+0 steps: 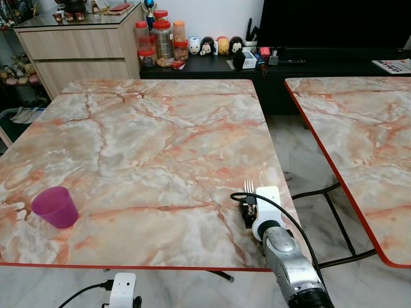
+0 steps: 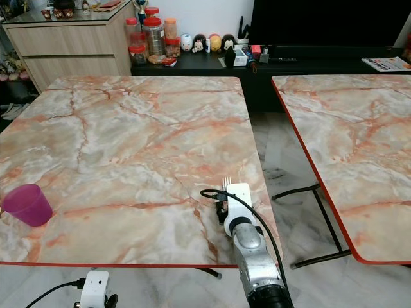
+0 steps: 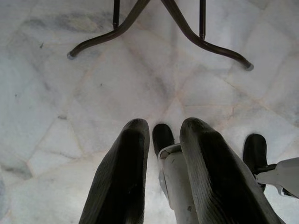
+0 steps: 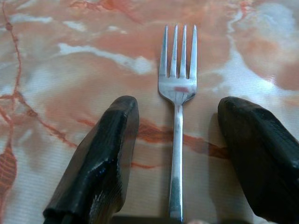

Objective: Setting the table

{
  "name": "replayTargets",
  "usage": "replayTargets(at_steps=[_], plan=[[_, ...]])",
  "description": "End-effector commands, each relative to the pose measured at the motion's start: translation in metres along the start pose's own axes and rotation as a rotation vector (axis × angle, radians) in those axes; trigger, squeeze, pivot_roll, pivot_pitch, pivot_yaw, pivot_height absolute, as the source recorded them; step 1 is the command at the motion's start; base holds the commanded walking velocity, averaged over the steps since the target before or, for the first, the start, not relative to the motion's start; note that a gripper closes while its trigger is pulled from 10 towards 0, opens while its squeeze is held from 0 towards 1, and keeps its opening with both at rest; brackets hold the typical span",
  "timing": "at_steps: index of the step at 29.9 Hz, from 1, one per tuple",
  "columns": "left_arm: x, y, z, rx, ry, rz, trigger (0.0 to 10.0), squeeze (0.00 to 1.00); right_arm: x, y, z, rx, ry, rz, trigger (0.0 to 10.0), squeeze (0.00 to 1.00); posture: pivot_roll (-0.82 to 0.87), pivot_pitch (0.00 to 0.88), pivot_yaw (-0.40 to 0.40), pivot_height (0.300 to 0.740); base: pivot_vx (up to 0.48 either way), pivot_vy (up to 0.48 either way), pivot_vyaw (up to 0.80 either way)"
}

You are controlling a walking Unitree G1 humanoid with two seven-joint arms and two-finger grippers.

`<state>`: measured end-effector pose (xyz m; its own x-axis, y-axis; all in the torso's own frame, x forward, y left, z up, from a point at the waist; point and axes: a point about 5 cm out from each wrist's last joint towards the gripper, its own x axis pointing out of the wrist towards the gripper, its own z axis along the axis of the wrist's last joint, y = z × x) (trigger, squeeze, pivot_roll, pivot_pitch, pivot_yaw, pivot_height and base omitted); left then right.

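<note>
A silver fork (image 4: 177,93) lies flat on the pink marble table (image 1: 160,128) near its front right corner, tines (image 1: 248,187) pointing away from me. My right gripper (image 4: 176,105) is open low over it, one black finger (image 4: 107,149) on each side of the handle, neither touching the fork. A purple plastic cup (image 1: 56,206) stands upright at the front left of the table. My left gripper (image 3: 163,135) hangs below the table's front edge, pointing at the floor, its fingers slightly apart and holding nothing.
A second marble table (image 1: 359,128) stands to the right across a gap of tiled floor. Behind are a wooden cabinet (image 1: 77,51), jars (image 1: 160,38) and small figures on a low black console (image 1: 289,64). Black table legs (image 3: 187,28) cross the marble floor.
</note>
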<state>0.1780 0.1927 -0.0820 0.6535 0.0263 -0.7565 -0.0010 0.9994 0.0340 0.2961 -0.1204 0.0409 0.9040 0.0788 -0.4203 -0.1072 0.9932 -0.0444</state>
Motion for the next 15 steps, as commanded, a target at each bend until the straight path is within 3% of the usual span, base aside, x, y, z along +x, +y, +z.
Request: replayTargets(at_steps=[1, 6, 7, 8, 9, 15], plan=[[-0.0008, 0.0002, -0.0048, -0.012, 0.027, -0.005, 10.0, 0.0, 0.0007, 0.0024, -0.0042, -0.018, 0.037, 0.004, 10.0, 0.0, 0.0, 0.0, 0.017, 0.74, 0.0, 0.0, 0.0], [-0.001, -0.0005, -0.0058, -0.014, 0.033, -0.014, 10.0, 0.0, 0.0003, 0.0019, -0.0058, -0.021, 0.056, -0.006, 10.0, 0.0, 0.0, 0.0, 0.017, 0.74, 0.0, 0.0, 0.0], [-0.001, -0.0007, -0.0062, -0.015, 0.036, -0.016, 10.0, 0.0, -0.0002, 0.0015, -0.0065, -0.024, 0.06, -0.007, 7.1, 0.0, 0.0, 0.0, 0.017, 0.74, 0.0, 0.0, 0.0], [-0.001, -0.0008, -0.0063, -0.015, 0.036, -0.017, 10.0, 0.0, -0.0003, 0.0014, -0.0066, -0.025, 0.06, -0.008, 1.8, 0.0, 0.0, 0.0, 0.017, 0.74, 0.0, 0.0, 0.0], [-0.0011, -0.001, -0.0066, -0.017, 0.039, -0.02, 10.0, 0.0, -0.001, 0.0015, -0.0078, -0.027, 0.068, -0.007, 0.0, 0.0, 0.0, 0.0, 0.017, 0.74, 0.0, 0.0, 0.0], [-0.0011, -0.0017, -0.0069, -0.018, 0.041, -0.025, 10.0, 0.0, -0.0019, 0.0007, -0.0078, -0.026, 0.071, -0.016, 0.0, 0.0, 0.0, 0.0, 0.017, 0.74, 0.0, 0.0, 0.0]])
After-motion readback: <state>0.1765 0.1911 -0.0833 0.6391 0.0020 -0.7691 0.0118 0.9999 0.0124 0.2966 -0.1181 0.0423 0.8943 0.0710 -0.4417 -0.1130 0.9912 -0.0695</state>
